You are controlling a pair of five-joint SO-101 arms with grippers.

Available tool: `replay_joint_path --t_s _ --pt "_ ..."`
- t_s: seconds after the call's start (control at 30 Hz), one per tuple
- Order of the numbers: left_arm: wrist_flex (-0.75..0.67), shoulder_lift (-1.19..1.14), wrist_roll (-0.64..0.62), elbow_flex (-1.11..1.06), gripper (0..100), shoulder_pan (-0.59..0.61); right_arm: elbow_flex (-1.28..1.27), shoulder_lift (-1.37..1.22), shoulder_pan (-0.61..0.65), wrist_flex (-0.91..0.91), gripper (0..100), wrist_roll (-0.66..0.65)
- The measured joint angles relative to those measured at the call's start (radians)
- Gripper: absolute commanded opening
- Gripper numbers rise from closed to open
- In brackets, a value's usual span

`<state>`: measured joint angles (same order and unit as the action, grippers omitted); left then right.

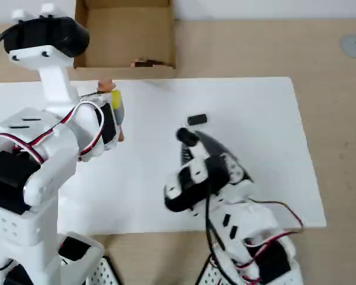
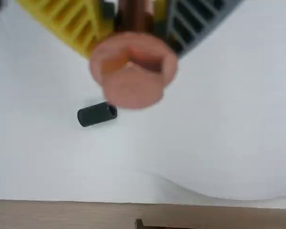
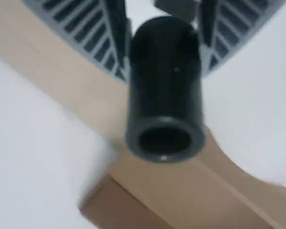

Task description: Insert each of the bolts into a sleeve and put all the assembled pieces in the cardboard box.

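While the left claw (image 1: pixel 113 98) hangs at about 10 o'clock over the white sheet (image 1: pixel 255 178), it pinches a copper-coloured bolt (image 2: pixel 133 71) by its shaft. A yellow finger (image 2: pixel 71 21) presses one side and a grey finger (image 2: pixel 195 21) the other, and the round head sticks out past the tips, clear of the sheet.

The right claw (image 1: pixel 190 142) is near the middle of the sheet, pointing toward 11 o'clock. Its two grey fingers are clamped on a black sleeve (image 3: pixel 164 95), whose open end juts out beyond them.

A loose sleeve (image 1: pixel 197 119) lies on its side on the sheet, just beyond the right claw at 12 o'clock from it and apart from both claws. The left wrist view shows it lying on the white surface beyond the bolt head.

The cardboard box (image 1: pixel 81 35) stands open on the wooden table (image 1: pixel 332 119), at 11 o'clock from the sheet's centre, and its near wall meets the sheet's far edge. A small brown and dark piece (image 1: pixel 147 62) lies inside against that near wall; what it is cannot be told.
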<state>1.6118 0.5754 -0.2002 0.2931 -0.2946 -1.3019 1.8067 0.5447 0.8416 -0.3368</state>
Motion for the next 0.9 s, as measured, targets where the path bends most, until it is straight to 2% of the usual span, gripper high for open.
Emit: replay_joint_path --t_s 0.17,0.33,0.43,0.63,0.9 --pt "-0.035 0.008 -0.126 -0.068 1 0.063 -0.172 0.002 0.026 -0.199 1.1 0.000" --pt "-0.132 0.072 -0.327 -0.199 1 0.282 -0.252 -0.034 0.026 -0.373 1.1 0.089" --pt "-0.189 0.123 -0.382 -0.301 1 0.371 -0.258 -0.094 0.031 -0.420 1.1 0.158" --pt "-0.308 0.218 -0.371 -0.473 1 0.400 -0.258 -0.242 0.051 -0.563 1.0 0.193" --pt "-0.473 0.250 -0.287 -0.680 1 0.396 -0.258 -0.359 0.120 -0.588 1.1 0.212"
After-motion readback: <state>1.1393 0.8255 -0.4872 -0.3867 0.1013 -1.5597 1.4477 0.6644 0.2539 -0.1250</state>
